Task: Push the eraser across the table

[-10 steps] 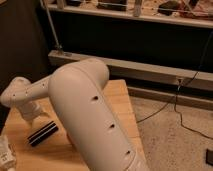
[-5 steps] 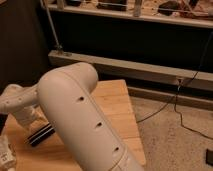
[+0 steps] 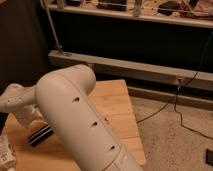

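Observation:
The eraser (image 3: 40, 135), a long flat black block with pale stripes, lies on the left part of the light wooden table (image 3: 117, 107). My gripper (image 3: 30, 116) is at the white end of the arm on the left, just above and behind the eraser. Whether it touches the eraser I cannot tell. My large white upper arm (image 3: 80, 120) runs diagonally across the foreground and hides the middle of the table and part of the gripper.
A white packet-like object (image 3: 5, 156) lies at the table's near left corner. Behind the table are a dark wall and a metal rack (image 3: 125, 10). A black cable (image 3: 170, 107) trails over the speckled floor on the right.
The white arm has swung to the left and now uncovers more of the table's right part. The wrist end shifted slightly left. The eraser lies where it was.

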You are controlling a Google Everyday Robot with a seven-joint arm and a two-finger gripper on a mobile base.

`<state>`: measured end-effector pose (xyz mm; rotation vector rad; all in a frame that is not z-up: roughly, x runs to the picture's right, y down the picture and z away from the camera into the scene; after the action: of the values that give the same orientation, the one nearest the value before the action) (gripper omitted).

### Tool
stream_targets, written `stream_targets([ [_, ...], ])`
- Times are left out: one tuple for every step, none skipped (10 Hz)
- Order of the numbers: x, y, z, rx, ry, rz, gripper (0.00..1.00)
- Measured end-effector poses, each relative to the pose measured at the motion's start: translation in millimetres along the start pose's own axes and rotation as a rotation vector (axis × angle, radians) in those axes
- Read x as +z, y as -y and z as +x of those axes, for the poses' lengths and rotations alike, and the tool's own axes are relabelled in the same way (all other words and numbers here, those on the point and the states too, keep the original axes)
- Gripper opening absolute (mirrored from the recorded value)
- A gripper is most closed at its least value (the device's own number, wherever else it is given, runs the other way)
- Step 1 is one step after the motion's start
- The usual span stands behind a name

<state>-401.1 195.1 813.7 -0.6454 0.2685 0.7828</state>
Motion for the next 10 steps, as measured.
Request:
stream_targets([
  [3, 3, 1, -0.003, -0.009, 0.01, 0.65],
  [6, 7, 3, -0.006, -0.021, 0.021, 0.65],
  [10, 11, 7, -0.006, -0.034, 0.032, 0.65],
  [13, 16, 12, -0.005, -0.047, 0.039, 0.65],
  [15, 21, 22, -0.001, -0.066, 0.041, 0.65],
  [15, 32, 40, 0.014, -0.095, 0.036, 0.65],
  [14, 42, 62, 0.046, -0.126, 0.023, 0.65],
  [11, 51, 88, 0.084, -0.161, -0.001, 0.65],
  [6, 62, 126, 0.144, -0.208, -0.042, 0.65],
  [0, 69, 149, 0.187, -0.23, -0.077, 0.65],
])
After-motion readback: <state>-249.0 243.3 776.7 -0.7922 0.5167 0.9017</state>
